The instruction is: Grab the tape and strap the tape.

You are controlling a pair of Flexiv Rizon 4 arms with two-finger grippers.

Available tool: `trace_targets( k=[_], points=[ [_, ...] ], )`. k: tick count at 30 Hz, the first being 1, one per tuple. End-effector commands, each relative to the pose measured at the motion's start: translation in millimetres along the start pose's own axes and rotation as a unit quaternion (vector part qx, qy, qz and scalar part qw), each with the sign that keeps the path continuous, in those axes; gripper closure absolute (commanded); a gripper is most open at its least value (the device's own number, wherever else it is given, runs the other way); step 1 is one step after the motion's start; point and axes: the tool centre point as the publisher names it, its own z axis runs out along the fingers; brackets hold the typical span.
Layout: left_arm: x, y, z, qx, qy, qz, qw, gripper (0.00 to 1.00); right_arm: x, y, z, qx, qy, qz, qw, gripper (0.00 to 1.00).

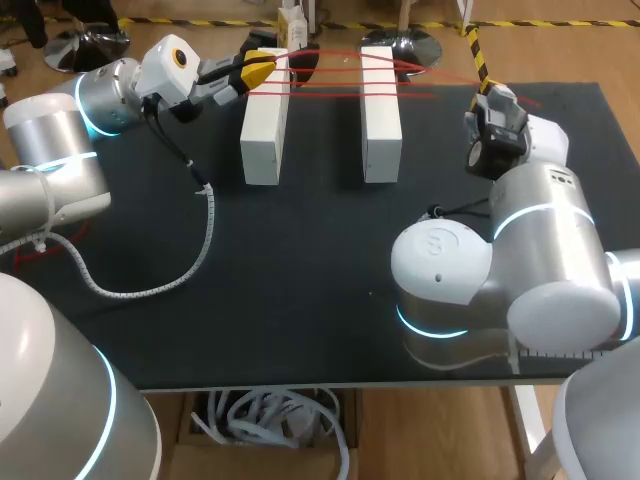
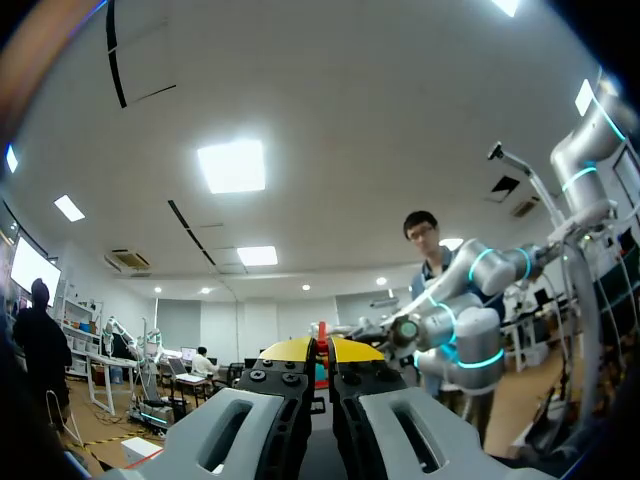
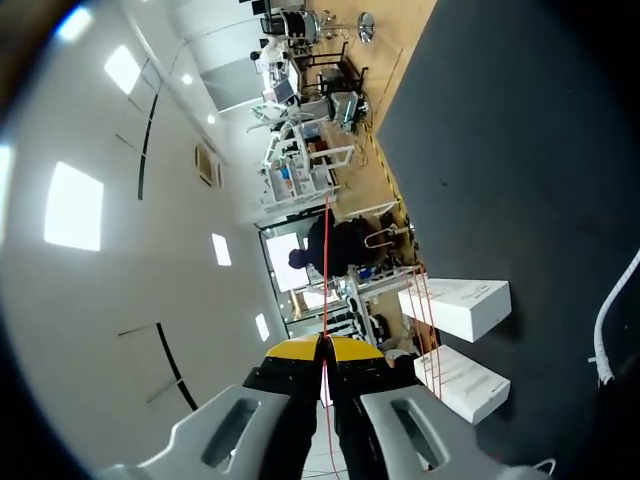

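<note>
Red tape [image 1: 330,84] lies in several strands across the far ends of the left white block [image 1: 265,120] and the right white block [image 1: 381,115] on the dark desk [image 1: 300,270], so the grabbing looks done and the strapping well under way. The left claw [image 1: 262,66], at the left block's far end, and the right claw [image 1: 487,92], out past the right block, are each pressed together, pinching the tape. Judging by this, only the last pass and the release remain.

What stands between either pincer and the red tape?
Nothing visible does. The left pincer and the right pincer are each shut on the thin red tape. The tape runs in strands across the left white rectangular block and the right white rectangular block.
</note>
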Motion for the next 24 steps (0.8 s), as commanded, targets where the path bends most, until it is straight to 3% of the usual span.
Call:
trace_targets(
  k=[1,5,10,15,16,17,20,24],
  points=[
    [-4.3,2.0,-1,-0.091,0.002,-0.033,0.995,1.0,3,-1,-1,-0.002,-0.004,-0.001,1.0,1.0],
    [-7.3,3.7,0,-0.236,-0.009,-0.075,0.969,1.0,3,-1,-1,-0.002,-0.004,-0.001,1.0,1.0],
    [-4.2,4.4,8,-0.36,-0.027,-0.119,0.925,1.0,3,-1,-1,-0.002,-0.004,-0.001,1.0,1.0],
    [3.8,2.9,17,-0.483,-0.044,-0.159,0.86,1.0,3,-1,-1,-0.002,-0.004,-0.001,1.0,1.0],
    [5.5,3.3,19,-0.509,-0.053,-0.181,0.84,1.0,3,-1,-1,-0.002,-0.004,-0.001,1.0,1.0],
    [7.1,4.5,20,-0.527,-0.058,-0.188,0.827,1.0,3,-1,-1,-0.002,-0.004,-0.001,1.0,1.0],
    [13.8,6.2,24,-0.554,-0.076,-0.194,0.806,1.0,3,-1,-1,-0.002,-0.004,-0.001,1.0,1.0],
    [21.2,6.3,29,-0.565,-0.081,-0.179,0.801,1.0,3,-1,-1,-0.002,-0.004,-0.001,1.0,1.0]
  ],
)
